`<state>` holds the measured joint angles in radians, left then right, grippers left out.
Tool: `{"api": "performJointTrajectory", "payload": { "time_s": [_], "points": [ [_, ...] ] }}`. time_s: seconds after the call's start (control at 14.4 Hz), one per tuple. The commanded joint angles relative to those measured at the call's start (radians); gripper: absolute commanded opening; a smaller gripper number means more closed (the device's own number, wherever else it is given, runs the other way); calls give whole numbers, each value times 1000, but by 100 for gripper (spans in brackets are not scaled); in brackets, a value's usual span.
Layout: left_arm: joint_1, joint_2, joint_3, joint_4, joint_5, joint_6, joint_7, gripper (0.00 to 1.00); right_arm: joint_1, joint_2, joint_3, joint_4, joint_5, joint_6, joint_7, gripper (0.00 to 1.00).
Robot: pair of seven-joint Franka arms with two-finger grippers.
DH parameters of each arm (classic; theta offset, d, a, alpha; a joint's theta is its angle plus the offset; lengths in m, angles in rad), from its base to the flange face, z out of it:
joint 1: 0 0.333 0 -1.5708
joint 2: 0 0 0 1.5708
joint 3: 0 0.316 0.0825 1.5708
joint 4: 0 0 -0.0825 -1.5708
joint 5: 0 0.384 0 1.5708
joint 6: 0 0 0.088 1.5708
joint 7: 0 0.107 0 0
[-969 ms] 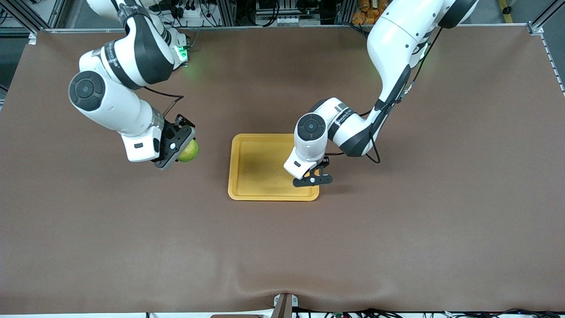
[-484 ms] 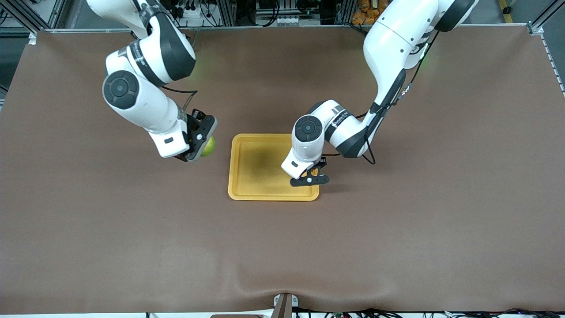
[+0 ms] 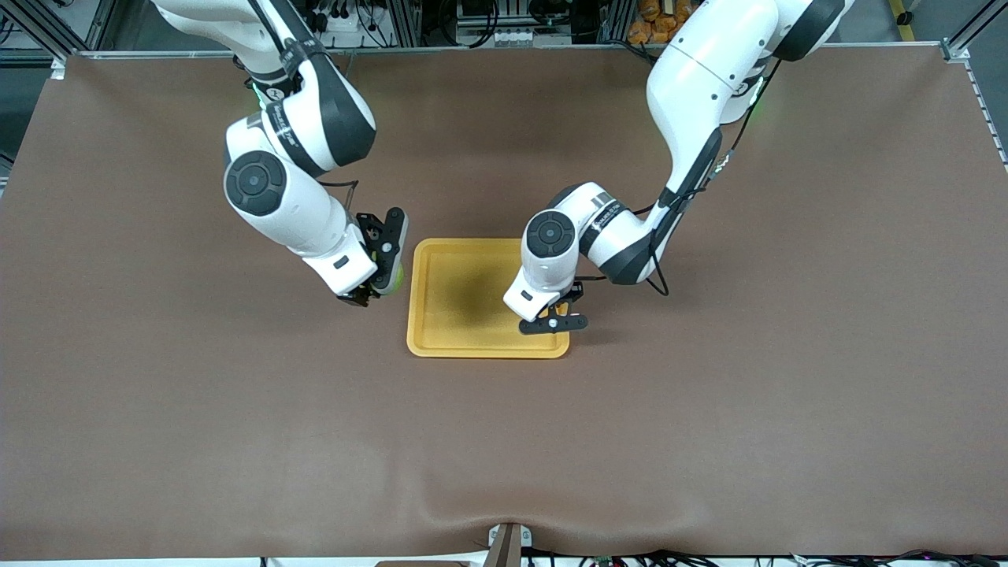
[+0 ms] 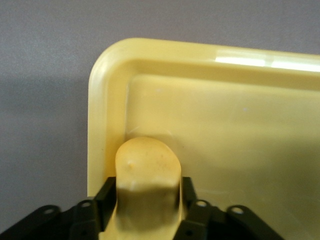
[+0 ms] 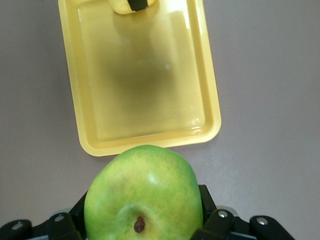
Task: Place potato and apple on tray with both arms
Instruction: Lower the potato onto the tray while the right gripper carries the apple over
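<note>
My left pincer (image 4: 145, 210) hugged the potato (image 4: 147, 175) low in the tray's (image 3: 465, 342) corner, release pending. My right pincer (image 5: 145, 220) gripped the apple (image 5: 145, 192) beside the tray; next, carry it over.

I see a plain yellow-orange tray (image 3: 457, 315) on a brown table cover (image 3: 709, 433); a pale yellow potato (image 4: 147, 170); a green-yellow apple (image 5: 145, 192) with a brown stem dimple; white arms with black joint bands.
</note>
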<state>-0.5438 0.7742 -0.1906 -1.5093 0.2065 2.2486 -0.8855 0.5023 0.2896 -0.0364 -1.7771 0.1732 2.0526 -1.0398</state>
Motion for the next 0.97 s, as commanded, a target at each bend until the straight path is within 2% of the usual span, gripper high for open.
{"api": "performJointTrajectory", "payload": {
  "time_s": [0.0,0.48,0.9],
  "points": [
    [-2,-3,10,28,1,0,26,100,44,31,-10,24,-14,35,-45,0],
    [64,-93,7,43,-9,-12,74,100,96,111,-10,21,-31,138,-137,0],
    [113,-183,3,41,-12,-96,77,100,144,192,-11,19,-43,193,-134,0]
  ]
}}
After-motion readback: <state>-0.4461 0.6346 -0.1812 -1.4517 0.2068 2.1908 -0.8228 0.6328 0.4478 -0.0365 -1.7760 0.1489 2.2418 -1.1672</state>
